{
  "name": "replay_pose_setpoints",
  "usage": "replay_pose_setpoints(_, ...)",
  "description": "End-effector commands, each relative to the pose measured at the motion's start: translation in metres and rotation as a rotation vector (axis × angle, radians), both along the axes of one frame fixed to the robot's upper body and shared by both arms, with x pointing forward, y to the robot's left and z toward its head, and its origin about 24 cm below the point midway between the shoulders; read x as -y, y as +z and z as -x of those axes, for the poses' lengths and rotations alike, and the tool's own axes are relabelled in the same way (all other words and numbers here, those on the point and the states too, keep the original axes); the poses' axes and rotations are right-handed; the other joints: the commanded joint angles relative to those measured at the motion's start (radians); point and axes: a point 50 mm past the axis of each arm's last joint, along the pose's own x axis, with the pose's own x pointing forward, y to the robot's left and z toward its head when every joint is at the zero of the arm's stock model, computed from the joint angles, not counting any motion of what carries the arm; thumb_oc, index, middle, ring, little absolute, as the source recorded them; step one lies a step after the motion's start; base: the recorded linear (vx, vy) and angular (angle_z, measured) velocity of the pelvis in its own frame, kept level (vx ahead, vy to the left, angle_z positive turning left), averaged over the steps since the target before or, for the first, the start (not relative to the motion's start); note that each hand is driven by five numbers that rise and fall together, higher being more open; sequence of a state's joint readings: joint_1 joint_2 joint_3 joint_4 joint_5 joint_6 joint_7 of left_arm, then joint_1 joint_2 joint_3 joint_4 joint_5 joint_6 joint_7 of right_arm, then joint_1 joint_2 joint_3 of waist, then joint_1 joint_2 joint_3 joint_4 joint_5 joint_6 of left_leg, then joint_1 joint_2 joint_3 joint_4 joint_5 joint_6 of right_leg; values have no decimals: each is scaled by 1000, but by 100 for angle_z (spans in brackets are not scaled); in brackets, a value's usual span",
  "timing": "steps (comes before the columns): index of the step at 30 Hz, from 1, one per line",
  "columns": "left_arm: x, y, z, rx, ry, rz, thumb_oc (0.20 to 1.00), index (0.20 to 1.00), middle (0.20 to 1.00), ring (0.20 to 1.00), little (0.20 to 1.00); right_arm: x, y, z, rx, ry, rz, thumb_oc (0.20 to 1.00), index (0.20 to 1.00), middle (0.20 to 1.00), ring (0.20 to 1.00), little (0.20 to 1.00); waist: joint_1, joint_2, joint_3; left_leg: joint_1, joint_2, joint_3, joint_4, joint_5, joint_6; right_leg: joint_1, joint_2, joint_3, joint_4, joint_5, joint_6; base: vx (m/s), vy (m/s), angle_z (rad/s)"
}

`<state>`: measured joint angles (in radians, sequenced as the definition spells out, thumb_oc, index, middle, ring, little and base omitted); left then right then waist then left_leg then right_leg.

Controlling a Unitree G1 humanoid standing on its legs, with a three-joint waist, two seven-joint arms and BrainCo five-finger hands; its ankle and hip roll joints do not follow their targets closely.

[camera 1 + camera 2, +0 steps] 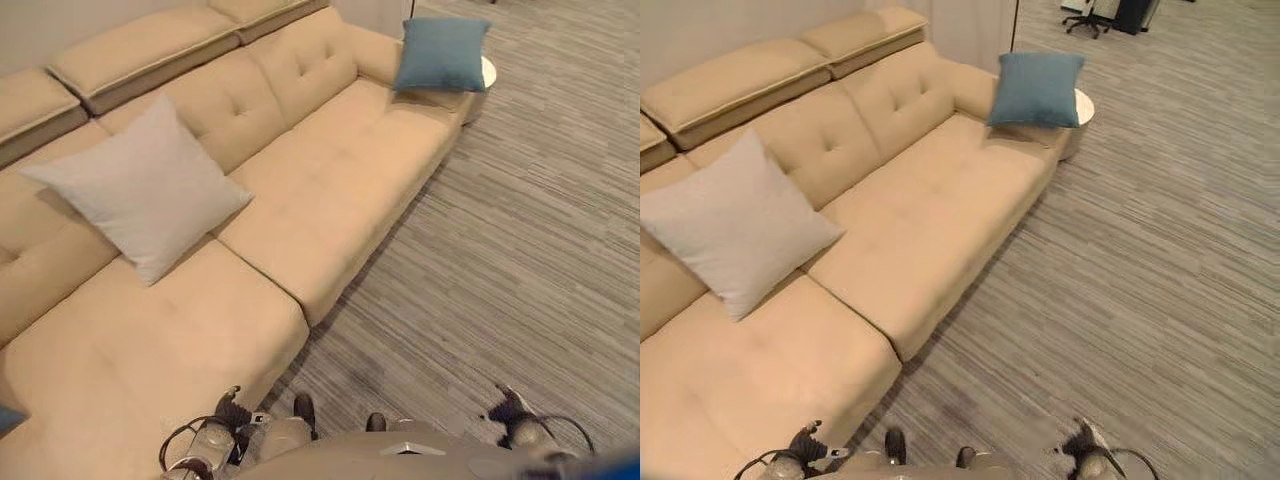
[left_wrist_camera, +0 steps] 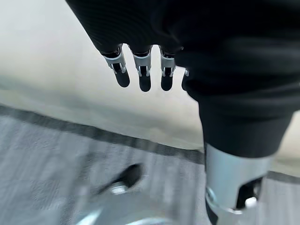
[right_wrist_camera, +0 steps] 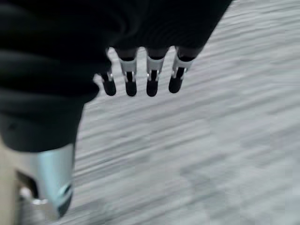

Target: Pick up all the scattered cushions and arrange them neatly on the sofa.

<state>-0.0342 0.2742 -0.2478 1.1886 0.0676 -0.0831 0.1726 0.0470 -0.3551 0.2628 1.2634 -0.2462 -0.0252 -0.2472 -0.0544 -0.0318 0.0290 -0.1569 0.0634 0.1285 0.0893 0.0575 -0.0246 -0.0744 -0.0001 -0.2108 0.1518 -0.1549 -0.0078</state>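
Left robot hand (image 2: 140, 70) empty | right robot hand (image 3: 140, 77) empty | grey cushion (image 1: 140, 190) on sofa (image 1: 330, 190)

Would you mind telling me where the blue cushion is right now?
In the eye views, the blue cushion lies on top of the armrest at the sofa's far end, beside a small white round table.

Even, soft indoor light; faint shadows; both wrist views w/ motion blur.
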Motion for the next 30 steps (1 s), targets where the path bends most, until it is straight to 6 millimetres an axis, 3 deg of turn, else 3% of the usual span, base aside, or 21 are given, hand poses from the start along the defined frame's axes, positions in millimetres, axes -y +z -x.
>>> replay_pose_setpoints(1, -1, 11, -25, 91, -46, -20, 1000, 1000, 1000, 1000, 1000, 0, 7, -35, 94, -28, 11, 1000, 1000, 1000, 1000, 1000, 15, -50, 54, 24, -77, -52, 88, -161, 3, 10, -75, 114, -180, 184, 146, -93, 26, 36)
replay_pose_setpoints(2, 6, 10, -27, 99, -46, -1, 1000, 1000, 1000, 1000, 1000, 3, 8, -36, 89, -21, 23, 1000, 1000, 1000, 1000, 1000, 29, -51, 62, 9, -115, -167, 108, -174, -9, 0, -71, 141, -176, 193, 142, -66, 67, -11)
replay_pose_setpoints(4, 11, 8, -28, 96, -43, 10, 1000, 1000, 1000, 1000, 1000, 4, 9, -38, 93, -13, 28, 1000, 1000, 1000, 1000, 1000, 34, -47, 59, 18, -142, -269, 100, -189, -10, -13, -68, 178, -167, 197, 144, -25, 116, -74)
replay_pose_setpoints(5, 11, 8, -26, 89, -39, 12, 1000, 1000, 1000, 1000, 1000, 4, 9, -39, 104, -24, 21, 1000, 1000, 1000, 1000, 1000, 30, -40, 56, 30, -138, -275, 79, -187, -6, -23, -70, 183, -159, 195, 148, -9, 142, -94)
replay_pose_setpoints(12, 5, 7, -24, 65, -56, -14, 1000, 1000, 1000, 1000, 1000, -3, 10, -53, 138, -25, 5, 1000, 1000, 1000, 1000, 1000, 34, -32, 82, 56, -137, -204, 7, -156, 23, -125, -99, 210, -73, 223, 188, -66, 166, -63)
replay_pose_setpoints(14, -1, 8, -25, 65, -48, -27, 1000, 1000, 1000, 1000, 1000, -8, 10, -57, 145, -12, -6, 1000, 1000, 1000, 1000, 1000, 51, -33, 94, 76, -126, -156, -34, -143, 28, -149, -115, 145, -59, 237, 193, -90, 120, -106)
replay_pose_setpoints(15, -3, 9, -24, 63, -37, -28, 1000, 1000, 1000, 1000, 1000, -9, 10, -59, 151, -5, -6, 1000, 1000, 1000, 1000, 1000, 70, -28, 94, 89, -114, -118, -59, -136, 27, -140, -150, -5, -56, 225, 177, -36, 64, -135)
replay_pose_setpoints(16, -4, 9, -24, 61, -34, -30, 1000, 1000, 1000, 1000, 1000, -9, 10, -59, 150, -6, -7, 1000, 1000, 1000, 1000, 1000, 74, -25, 92, 98, -109, -108, -75, -130, 28, -134, -156, -59, -40, 212, 171, -11, 55, -141)
replay_pose_setpoints(18, -7, 8, -20, 50, -22, -34, 1000, 1000, 1000, 1000, 1000, -8, 9, -56, 141, -11, -6, 1000, 1000, 1000, 1000, 1000, 86, -25, 78, 115, -103, -67, -104, -121, 27, -95, -157, -152, -43, 183, 163, 24, 19, -112)
replay_pose_setpoints(19, -7, 7, -18, 44, -15, -30, 1000, 1000, 1000, 1000, 1000, -8, 9, -55, 137, -14, -8, 1000, 1000, 1000, 1000, 1000, 89, -28, 77, 127, -103, -51, -111, -120, 25, -87, -155, -163, -54, 183, 161, 73, -64, -84)
replay_pose_setpoints(24, 0, 3, -12, 19, -18, -8, 1000, 1000, 1000, 1000, 1000, -3, 10, -52, 131, -17, 7, 1000, 1000, 1000, 1000, 1000, 72, -30, 50, 159, -95, -22, -118, -134, 19, -45, -120, -107, -153, 212, 163, 129, -108, -37)
replay_pose_setpoints(30, -4, 4, -10, 24, 5, -6, 1000, 1000, 1000, 1000, 1000, -3, 9, -48, 108, 9, 13, 1000, 1000, 1000, 1000, 1000, 45, -37, 35, 185, -77, -10, -119, -145, 4, 1, -82, -52, -204, 206, 153, 109, -101, -30)
